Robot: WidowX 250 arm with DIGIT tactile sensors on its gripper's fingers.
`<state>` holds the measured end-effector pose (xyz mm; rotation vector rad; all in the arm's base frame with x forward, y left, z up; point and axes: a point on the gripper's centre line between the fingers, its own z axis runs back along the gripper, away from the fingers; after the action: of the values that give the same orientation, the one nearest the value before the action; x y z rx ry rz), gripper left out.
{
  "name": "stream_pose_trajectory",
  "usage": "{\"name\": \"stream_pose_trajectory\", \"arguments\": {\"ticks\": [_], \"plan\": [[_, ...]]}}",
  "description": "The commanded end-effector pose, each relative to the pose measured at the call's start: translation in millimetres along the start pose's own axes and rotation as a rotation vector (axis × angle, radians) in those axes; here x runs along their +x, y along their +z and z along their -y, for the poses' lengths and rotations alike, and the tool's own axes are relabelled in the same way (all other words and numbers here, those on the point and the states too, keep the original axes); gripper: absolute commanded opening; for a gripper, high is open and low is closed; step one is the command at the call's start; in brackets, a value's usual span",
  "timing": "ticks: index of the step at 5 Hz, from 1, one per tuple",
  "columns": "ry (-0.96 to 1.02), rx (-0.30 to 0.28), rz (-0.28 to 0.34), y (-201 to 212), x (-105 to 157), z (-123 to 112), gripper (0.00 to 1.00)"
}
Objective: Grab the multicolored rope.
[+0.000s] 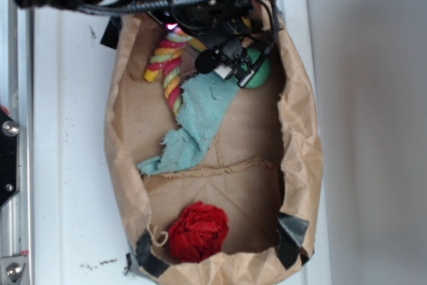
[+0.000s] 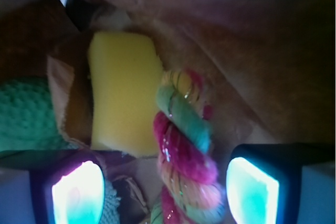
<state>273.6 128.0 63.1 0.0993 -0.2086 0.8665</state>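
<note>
Multicolored rope lying between the tool's spread fingers

One multicolored rope (image 1: 171, 65) is lying at the top end of one brown paper bag (image 1: 303, 138), bent in a loop, striped red-pink, yellow and pale green. In the wrist view the rope (image 2: 184, 145) is sitting between two glowing fingers (image 2: 77, 192), which are standing wide apart and gripping nothing. One tool (image 1: 230, 65) is hovering over the bag's top end, partly covering one green ball (image 1: 257, 71). One yellow sponge block (image 2: 123, 93) is lying just beside the rope. One teal rag (image 1: 193, 131) is spreading across the bag's middle, touching the rope. One red crumpled cloth (image 1: 198, 230) is resting at the bottom end. The bag is lying on one white worktop (image 1: 67, 131).
</note>
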Motion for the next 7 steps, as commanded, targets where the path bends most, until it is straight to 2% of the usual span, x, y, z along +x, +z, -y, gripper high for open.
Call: {"name": "stream_pose_trajectory", "arguments": {"ticks": [1, 2, 4, 6, 7], "plan": [[-0.048, 0.009, 0.021, -4, -2, -7, 0.81], [-0.046, -0.002, 0.051, 0, -1, -6, 0.0], [-0.051, -0.043, 0.031, 15, 3, -5, 0.0], [-0.127, -0.16, 0.072, 76, 9, -6, 0.0], [-0.251, -0.216, 0.09, 96, -4, 7, 0.0]]}}
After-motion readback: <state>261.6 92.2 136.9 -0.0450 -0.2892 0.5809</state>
